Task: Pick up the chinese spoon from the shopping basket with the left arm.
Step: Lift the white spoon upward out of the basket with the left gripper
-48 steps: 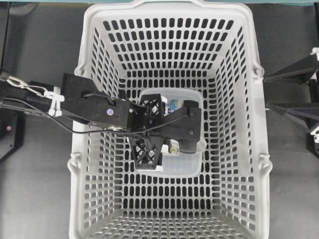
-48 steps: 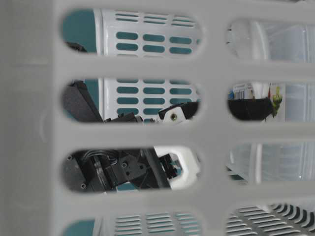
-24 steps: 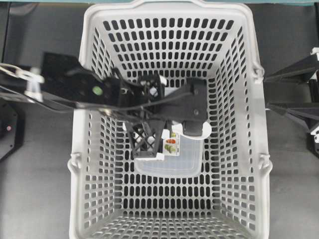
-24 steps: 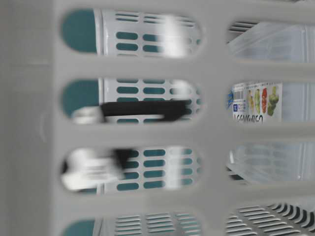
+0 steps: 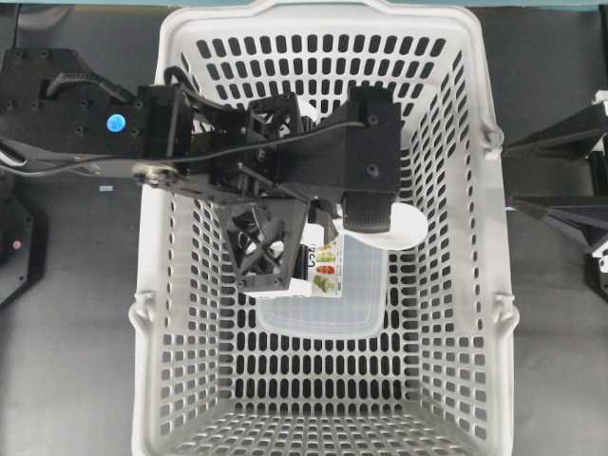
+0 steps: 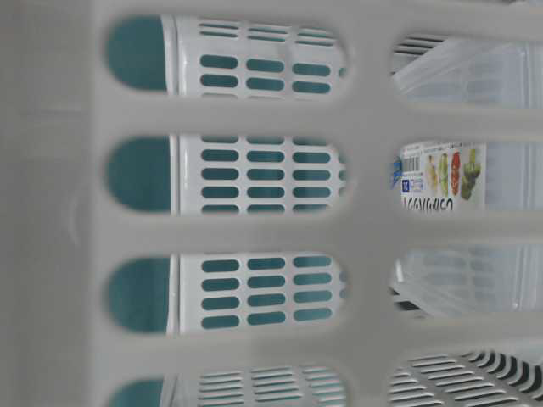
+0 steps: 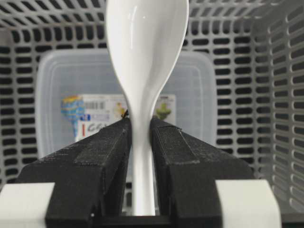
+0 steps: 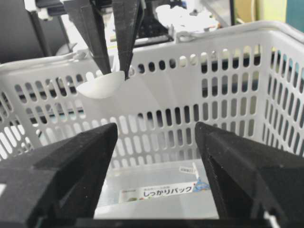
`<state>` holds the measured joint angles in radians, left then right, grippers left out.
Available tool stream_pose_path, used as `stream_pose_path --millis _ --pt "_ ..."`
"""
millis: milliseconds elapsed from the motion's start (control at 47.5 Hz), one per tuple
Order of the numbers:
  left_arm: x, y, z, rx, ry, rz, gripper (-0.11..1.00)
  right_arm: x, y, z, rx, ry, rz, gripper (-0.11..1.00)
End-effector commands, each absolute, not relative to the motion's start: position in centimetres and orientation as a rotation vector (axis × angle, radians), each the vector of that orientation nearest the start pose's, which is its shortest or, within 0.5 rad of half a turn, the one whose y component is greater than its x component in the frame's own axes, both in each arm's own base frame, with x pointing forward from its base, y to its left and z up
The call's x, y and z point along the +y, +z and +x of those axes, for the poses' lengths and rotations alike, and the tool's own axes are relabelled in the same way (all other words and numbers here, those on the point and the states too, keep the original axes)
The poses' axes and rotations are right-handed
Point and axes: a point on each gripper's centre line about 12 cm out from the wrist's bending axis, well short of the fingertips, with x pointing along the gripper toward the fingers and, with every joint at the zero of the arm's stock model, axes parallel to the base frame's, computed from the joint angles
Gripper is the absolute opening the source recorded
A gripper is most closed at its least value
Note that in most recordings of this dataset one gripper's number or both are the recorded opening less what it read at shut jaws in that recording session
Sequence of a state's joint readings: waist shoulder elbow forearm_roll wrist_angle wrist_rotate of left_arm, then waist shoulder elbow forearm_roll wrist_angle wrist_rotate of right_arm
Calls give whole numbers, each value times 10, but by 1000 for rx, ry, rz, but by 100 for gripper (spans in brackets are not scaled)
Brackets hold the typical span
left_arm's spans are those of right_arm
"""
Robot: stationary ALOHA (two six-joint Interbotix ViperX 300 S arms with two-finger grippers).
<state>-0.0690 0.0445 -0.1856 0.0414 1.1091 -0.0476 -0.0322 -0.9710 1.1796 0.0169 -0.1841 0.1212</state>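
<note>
Overhead view, spoon: we see the chinese spoon as a white bowl poking out from under the left gripper, toward the right wall of the shopping basket, above the clear container on the basket floor.
Overhead view, left arm: the left arm reaches in over the basket's left rim, its wrist bent down near the far wall. We judge it the only arm near the spoon.
Overhead view, right arm: it is parked off the basket at the right edge of the counter.
Table-level view: we look through the basket's lattice wall and find only the container's label; no arm or spoon shows at floor level, so we judge the spoon lifted.
Left wrist view, jaws: they are clamped on the spoon's handle, one pad on each side.
Left wrist view, axis: the spoon's long axis runs straight out from the jaws, bowl away from the wrist, with the container beneath.
Right wrist view: the right gripper has its jaws apart and holds nothing; beyond, the spoon hangs from the left fingers about level with the basket's rim.
Next move: we judge the pick-up all but done; the lift only has to clear the rim.
</note>
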Motion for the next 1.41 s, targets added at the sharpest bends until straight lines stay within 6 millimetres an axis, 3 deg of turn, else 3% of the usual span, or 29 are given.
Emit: stream_pose_path --millis 0,1389 --pt "-26 390 430 911 -15 22 13 -7 285 199 7 -40 139 65" --pt "-26 387 430 922 -14 22 13 -7 285 199 7 -40 139 65"
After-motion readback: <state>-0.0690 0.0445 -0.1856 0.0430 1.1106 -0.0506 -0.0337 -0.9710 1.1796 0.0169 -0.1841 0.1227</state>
